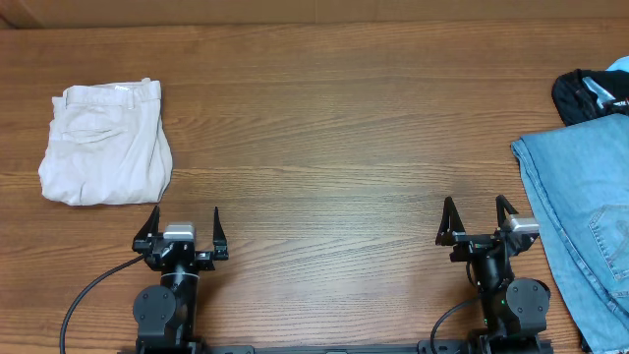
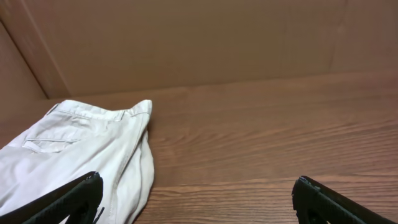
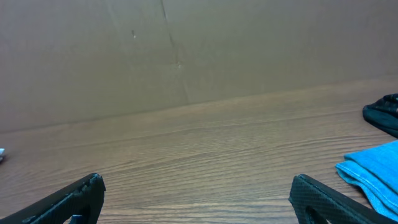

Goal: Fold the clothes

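Note:
The light-blue denim jeans lie at the right edge of the table in the overhead view, partly cut off by the frame. A corner of them shows at the right of the right wrist view. My right gripper is open and empty near the front edge, just left of the jeans; its fingers are spread wide in the right wrist view. My left gripper is open and empty at the front left, its fingers wide apart in the left wrist view.
Folded cream-white trousers lie at the back left, just beyond the left gripper, and show in the left wrist view. A black garment with white printing sits at the far right back corner. A brown wall stands behind the wooden table.

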